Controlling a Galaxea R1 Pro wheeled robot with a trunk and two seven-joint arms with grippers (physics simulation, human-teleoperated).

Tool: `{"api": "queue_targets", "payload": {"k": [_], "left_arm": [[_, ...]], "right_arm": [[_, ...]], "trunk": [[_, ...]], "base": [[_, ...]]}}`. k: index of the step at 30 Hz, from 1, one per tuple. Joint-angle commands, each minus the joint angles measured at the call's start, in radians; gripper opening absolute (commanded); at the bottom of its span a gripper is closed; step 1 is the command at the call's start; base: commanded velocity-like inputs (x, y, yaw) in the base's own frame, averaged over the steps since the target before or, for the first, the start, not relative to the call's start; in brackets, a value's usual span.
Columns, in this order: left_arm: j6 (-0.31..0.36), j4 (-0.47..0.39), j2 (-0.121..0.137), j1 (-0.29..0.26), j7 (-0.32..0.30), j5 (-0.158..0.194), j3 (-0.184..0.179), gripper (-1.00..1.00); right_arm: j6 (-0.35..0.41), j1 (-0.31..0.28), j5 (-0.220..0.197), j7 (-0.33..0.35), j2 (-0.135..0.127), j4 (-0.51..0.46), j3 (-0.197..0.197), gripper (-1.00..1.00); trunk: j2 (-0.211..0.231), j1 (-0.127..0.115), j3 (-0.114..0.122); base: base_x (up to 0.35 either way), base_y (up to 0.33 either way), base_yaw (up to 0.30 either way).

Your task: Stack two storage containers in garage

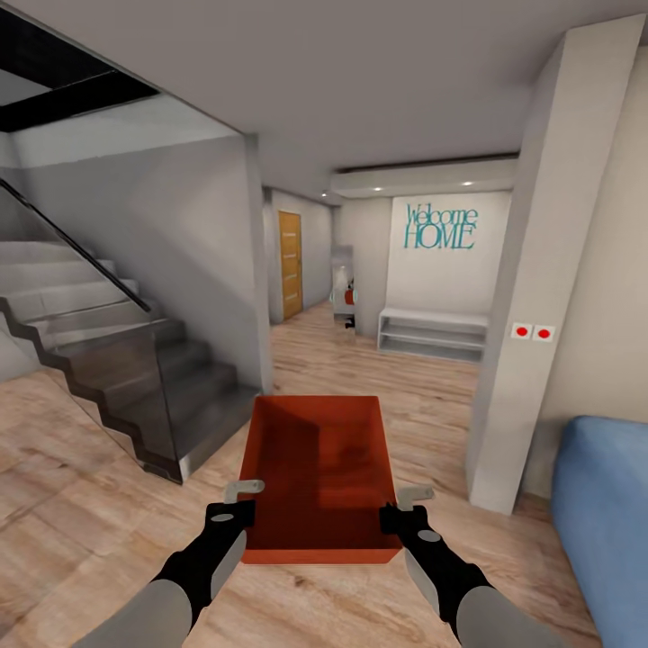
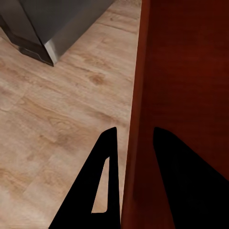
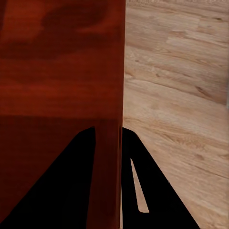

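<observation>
One red-orange storage container [image 1: 319,468], lidless and empty, hangs level in front of me above the light wood-plank flooring [image 1: 81,504]. My left gripper [image 1: 243,491] is shut on its left wall near the front corner. My right gripper [image 1: 410,495] is shut on its right wall in the same way. In the left wrist view the thin red wall [image 2: 143,71] runs between the two dark fingers of the left gripper [image 2: 136,131]. In the right wrist view the right gripper [image 3: 109,130] pinches the opposite wall [image 3: 119,62], one finger inside and one outside.
A grey staircase [image 1: 135,360] with a glass side rises at the left. A white pillar [image 1: 531,297] with two red switches stands at the right, a blue sofa [image 1: 607,504] beside it. Ahead, the hallway holds a white bench [image 1: 432,333] and a wooden door [image 1: 290,264].
</observation>
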Motion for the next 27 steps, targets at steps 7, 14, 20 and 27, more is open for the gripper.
{"api": "queue_targets", "payload": {"k": [7,14,20,27], "left_arm": [[0.004,0.000,0.002,-0.001,0.010,0.041,0.038,-1.00],[0.004,0.000,0.001,0.000,0.010,0.041,0.038,-1.00],[0.004,0.000,0.000,0.000,0.010,0.040,0.038,-1.00],[0.004,0.000,0.001,0.000,0.010,0.041,0.037,-1.00]], "right_arm": [[-0.038,-0.001,0.002,-0.006,-0.004,-0.002,-0.023,-1.00],[-0.038,-0.001,0.002,-0.007,-0.003,-0.002,-0.023,-1.00],[-0.037,-0.001,0.001,-0.008,-0.003,0.000,-0.023,-1.00],[-0.036,-0.001,0.003,-0.006,-0.001,0.000,-0.022,-1.00]], "trunk": [[-0.001,0.001,0.000],[-0.001,0.001,0.000],[-0.001,0.001,0.000],[-0.001,0.001,0.001]], "base": [[0.332,0.000,0.000],[0.332,0.000,0.000],[0.332,0.000,0.000],[0.332,0.000,-0.118]]}}
